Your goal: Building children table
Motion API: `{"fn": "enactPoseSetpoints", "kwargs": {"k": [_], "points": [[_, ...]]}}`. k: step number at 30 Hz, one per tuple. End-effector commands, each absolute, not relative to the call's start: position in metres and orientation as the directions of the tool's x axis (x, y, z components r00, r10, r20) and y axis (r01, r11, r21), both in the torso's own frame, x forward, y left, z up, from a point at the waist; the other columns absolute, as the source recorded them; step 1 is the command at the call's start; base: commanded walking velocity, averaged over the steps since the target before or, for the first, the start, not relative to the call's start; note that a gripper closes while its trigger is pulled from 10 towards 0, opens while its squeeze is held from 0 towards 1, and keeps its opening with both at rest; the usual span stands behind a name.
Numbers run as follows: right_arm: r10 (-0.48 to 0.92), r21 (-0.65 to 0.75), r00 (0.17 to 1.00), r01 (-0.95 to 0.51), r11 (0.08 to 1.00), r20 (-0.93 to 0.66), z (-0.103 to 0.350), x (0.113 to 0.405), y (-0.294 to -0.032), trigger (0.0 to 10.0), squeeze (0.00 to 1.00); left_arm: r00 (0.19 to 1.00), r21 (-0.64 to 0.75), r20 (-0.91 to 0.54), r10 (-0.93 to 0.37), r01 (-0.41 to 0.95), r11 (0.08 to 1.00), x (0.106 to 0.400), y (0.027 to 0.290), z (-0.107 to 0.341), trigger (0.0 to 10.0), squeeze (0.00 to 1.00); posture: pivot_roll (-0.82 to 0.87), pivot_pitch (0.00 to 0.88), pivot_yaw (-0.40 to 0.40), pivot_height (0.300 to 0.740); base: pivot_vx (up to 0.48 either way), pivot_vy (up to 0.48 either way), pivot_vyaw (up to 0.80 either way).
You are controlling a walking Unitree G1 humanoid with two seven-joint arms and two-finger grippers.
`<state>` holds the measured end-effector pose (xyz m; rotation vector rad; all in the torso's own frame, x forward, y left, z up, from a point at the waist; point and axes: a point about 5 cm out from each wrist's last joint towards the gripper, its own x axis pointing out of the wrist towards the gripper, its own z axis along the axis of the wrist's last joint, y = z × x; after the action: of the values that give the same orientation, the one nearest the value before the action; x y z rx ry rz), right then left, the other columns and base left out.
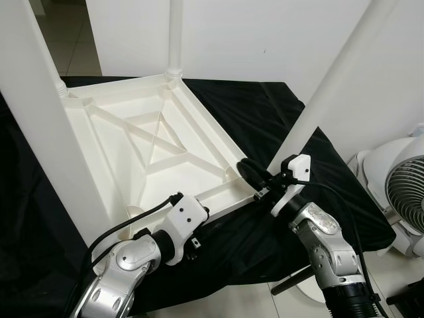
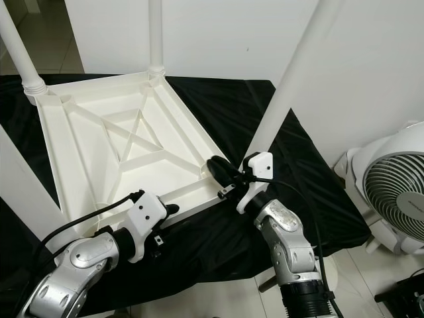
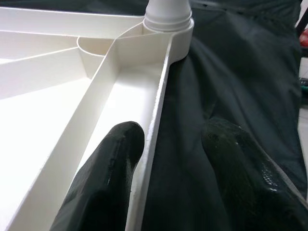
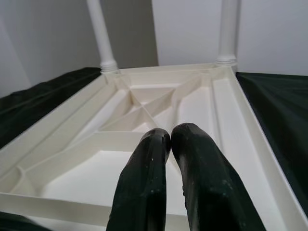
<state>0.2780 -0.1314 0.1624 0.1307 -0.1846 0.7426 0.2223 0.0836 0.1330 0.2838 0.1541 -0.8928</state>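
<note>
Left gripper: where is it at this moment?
The left gripper is at the near edge of the upturned white table, low on the robot's left; its open fingers straddle the rim, one inside the tray, one over the black cloth.

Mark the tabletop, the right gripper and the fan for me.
upturned white tabletop (image 1: 173, 154), left eye view, on a centre rib of its underside.
right gripper (image 4: 168, 137), right wrist view, between its shut fingertips.
white fan (image 2: 396, 196), right eye view, on its front grille.

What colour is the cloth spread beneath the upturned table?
Black. The cloth under the white table shows best in the left eye view.
</note>
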Motion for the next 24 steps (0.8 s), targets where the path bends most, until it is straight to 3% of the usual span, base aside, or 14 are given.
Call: {"fn": "enactPoseSetpoints", "kwargs": {"k": [1,8,18,24], "points": [[0.665,0.062,0.718,-0.688,0.723,0.205,0.163,0.274,-0.133,10.0,0.0,0.637,0.183,-0.289,-0.715,0.77,0.612,0.226,0.085,0.126,10.0,0.0,0.13,0.039,-0.095,0.74,0.0,0.0,0.0],[0.644,0.078,0.735,-0.67,0.739,0.212,0.164,0.271,-0.133,10.0,0.0,0.603,0.171,-0.298,-0.74,0.797,0.58,0.223,0.079,0.124,10.0,0.0,0.12,0.042,-0.088,0.74,0.0,0.0,0.0],[0.63,0.096,0.743,-0.661,0.744,0.227,0.171,0.27,-0.133,10.0,0.0,0.629,0.194,-0.357,-0.691,0.773,0.604,0.232,0.078,0.113,10.0,0.0,0.11,0.043,-0.084,0.74,0.0,0.0,0.0],[0.592,0.121,0.761,-0.635,0.763,0.264,0.179,0.272,-0.132,10.0,0.0,0.738,0.265,-0.381,-0.557,0.665,0.698,0.256,0.089,0.109,10.0,0.0,0.1,0.043,-0.082,0.74,0.0,0.0,0.0]]}}
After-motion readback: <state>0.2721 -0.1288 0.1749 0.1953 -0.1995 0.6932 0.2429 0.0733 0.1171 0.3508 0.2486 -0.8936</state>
